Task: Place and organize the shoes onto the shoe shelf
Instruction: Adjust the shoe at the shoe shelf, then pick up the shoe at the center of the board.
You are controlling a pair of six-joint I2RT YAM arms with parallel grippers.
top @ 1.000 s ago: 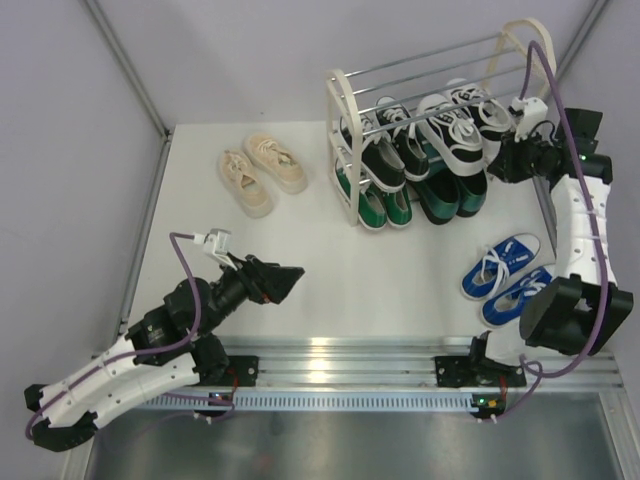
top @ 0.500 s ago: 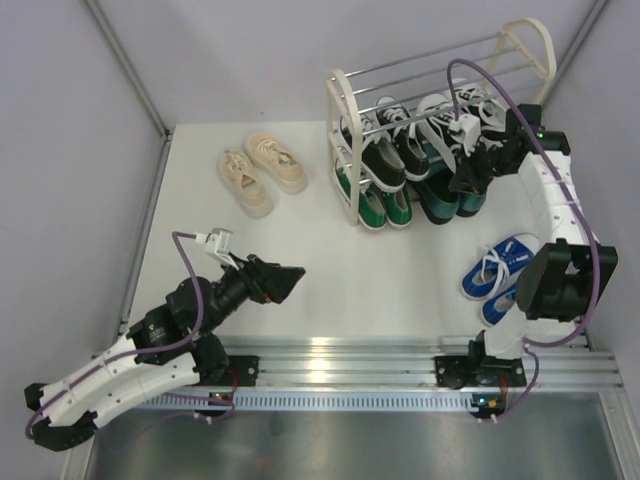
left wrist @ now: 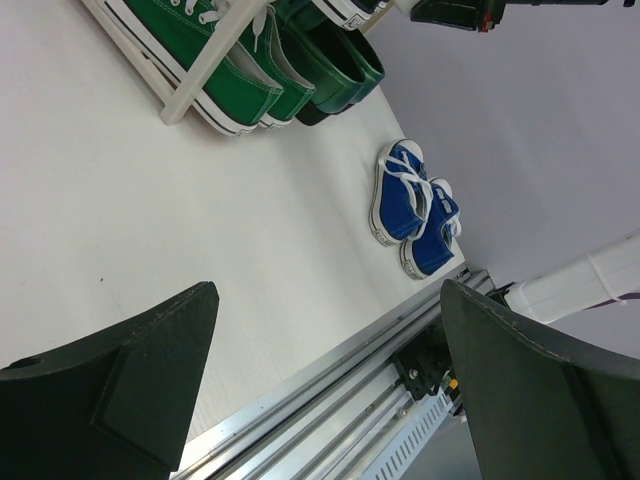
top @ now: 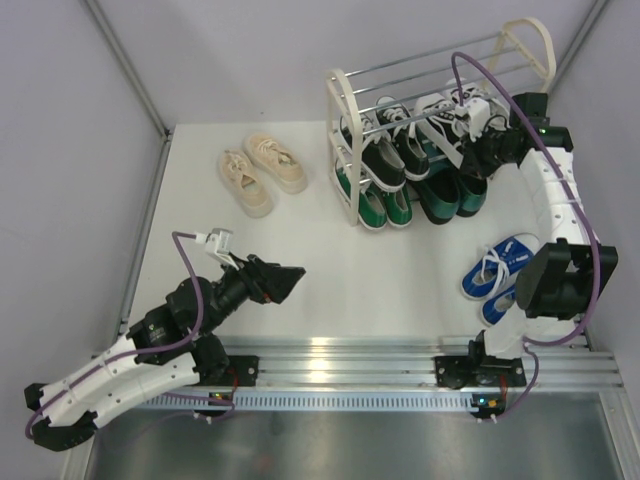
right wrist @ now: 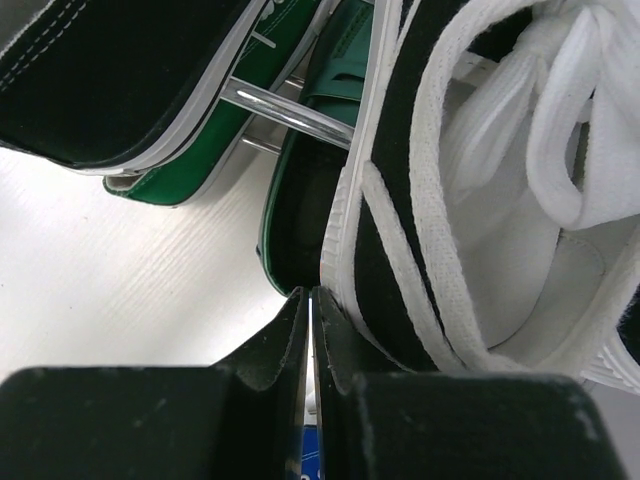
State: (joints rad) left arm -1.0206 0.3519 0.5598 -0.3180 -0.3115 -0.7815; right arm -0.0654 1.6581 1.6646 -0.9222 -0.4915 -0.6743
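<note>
Right gripper (top: 472, 158) has swung in from the far right end of the shoe shelf (top: 344, 150), where it hung a second ago, and now sits over the shelf's right half. It is a little higher up the overhead view than half a second back. Its fingers are pressed together with nothing between them. In the right wrist view the closed tips (right wrist: 310, 300) lie just beside the white sole edge of a black-and-white striped sneaker (right wrist: 450, 200); whether they touch it cannot be told. Left gripper (top: 285, 280) has not moved: it hovers high over the front left of the table (top: 300, 250), jaws spread wide and empty. None of the shoes has shifted. The shelf stands at the back right, with cream arched end frames joined by thin silver rods (right wrist: 290, 110). On it the striped sneakers (top: 450, 125) rest on the right of an upper tier, with the black canvas sneakers (top: 385, 150) to their left. Below, the green canvas sneakers (top: 375, 205) sit at the left and the glossy dark green loafers (top: 445, 195) at the right. Two pairs lie off the shelf on the table: the cream chunky sneakers (top: 262, 170) to its left and the blue white-laced sneakers (top: 505, 275) in front of it, near the right arm's base.
</note>
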